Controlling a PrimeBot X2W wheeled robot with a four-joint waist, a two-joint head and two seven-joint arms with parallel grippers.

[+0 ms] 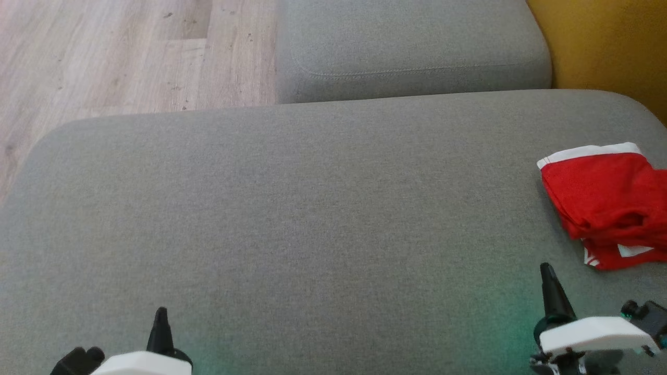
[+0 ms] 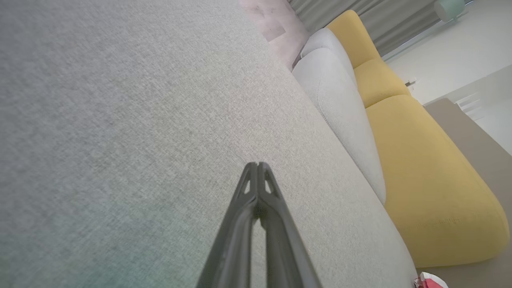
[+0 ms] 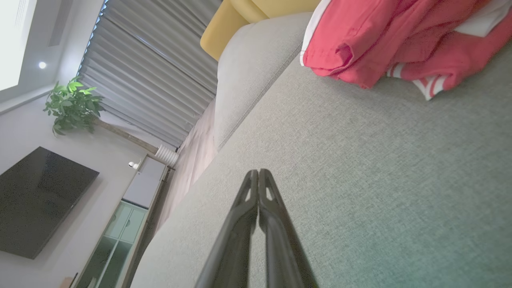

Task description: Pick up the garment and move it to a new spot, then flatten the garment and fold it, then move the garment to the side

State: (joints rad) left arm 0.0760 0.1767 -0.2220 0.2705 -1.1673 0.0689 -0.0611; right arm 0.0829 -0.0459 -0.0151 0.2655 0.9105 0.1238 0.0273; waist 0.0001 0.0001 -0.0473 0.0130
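The garment (image 1: 609,203) is red with white trim and lies crumpled at the right edge of the grey sofa cushion (image 1: 312,208). In the right wrist view the garment (image 3: 400,36) sits at the top right, well ahead of the fingertips. My right gripper (image 1: 545,270) is shut and empty, low at the right, just short of the garment. My left gripper (image 1: 160,312) is shut and empty at the lower left, far from the garment. A corner of the garment (image 2: 430,281) peeks in at the bottom right of the left wrist view. Both grippers (image 2: 258,164) (image 3: 258,171) hover over bare cushion.
A second grey cushion (image 1: 411,47) lies behind the first one. A yellow sofa part (image 1: 609,47) stands at the back right. Wooden floor (image 1: 130,52) lies to the back left. The right wrist view shows a television (image 3: 36,200), a plant (image 3: 72,106) and curtains (image 3: 156,72).
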